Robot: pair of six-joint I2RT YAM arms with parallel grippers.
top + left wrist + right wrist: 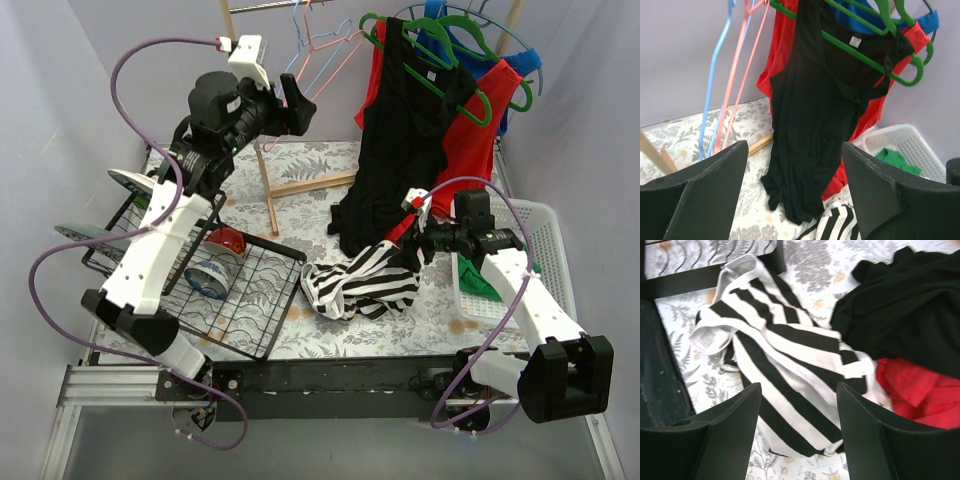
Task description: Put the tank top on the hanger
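Note:
The striped tank top [358,282] lies crumpled on the floral table near the front middle; it also shows in the right wrist view [785,370] and at the bottom of the left wrist view [837,224]. The pale pink hanger [335,48] hangs on the back rail, also in the left wrist view [737,75]. My left gripper [297,105] is open and empty, raised near the rail, just left of the hangers. My right gripper [412,252] is open and empty, just above the tank top's right edge.
A light blue hanger [712,75] hangs beside the pink one. A black top [405,150] and red top [478,140] hang on green hangers [440,70]. A black wire dish rack [200,290] with dishes stands at left. A white basket [545,260] with green cloth is at right.

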